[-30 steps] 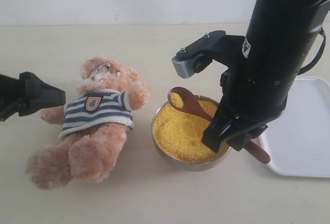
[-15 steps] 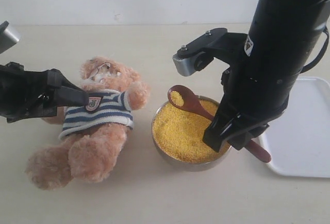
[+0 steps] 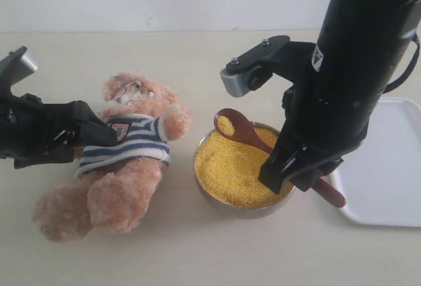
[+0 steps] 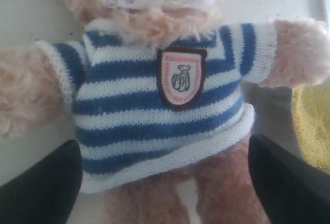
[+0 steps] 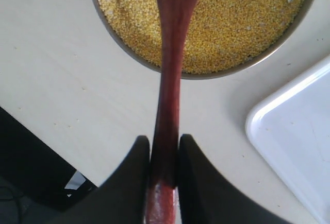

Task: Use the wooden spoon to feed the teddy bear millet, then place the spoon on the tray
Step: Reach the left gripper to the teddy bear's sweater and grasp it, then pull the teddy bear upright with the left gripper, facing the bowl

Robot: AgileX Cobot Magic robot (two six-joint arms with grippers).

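The teddy bear [image 3: 122,161] lies on its back on the desk [image 3: 197,253], head away from the camera, at the tips of the left jaws. The left jaws are released and spread wide. In the left wrist view their two dark fingers [image 4: 41,188] stand one on each side of the bear [image 4: 154,105], level with the hem of its striped shirt, and the chest badge [image 4: 180,77] sits midway ahead of them. Whether either finger touches the plush cannot be told.

Just beside the bear's arm is the metal bowl [image 3: 243,210], filled nearly to the rim with millet [image 3: 230,167]. The wooden spoon [image 3: 240,130] slants over it, and the right jaws are clenched on its thin handle near the end. The round head lies ahead of the jaws, raised above the bowl's far rim with a heap of millet in it. The handle's tip pokes out behind the jaws.

The tray [image 3: 395,167] lies flat on the desk, behind and to the outer side of the right jaws, close to the bowl.
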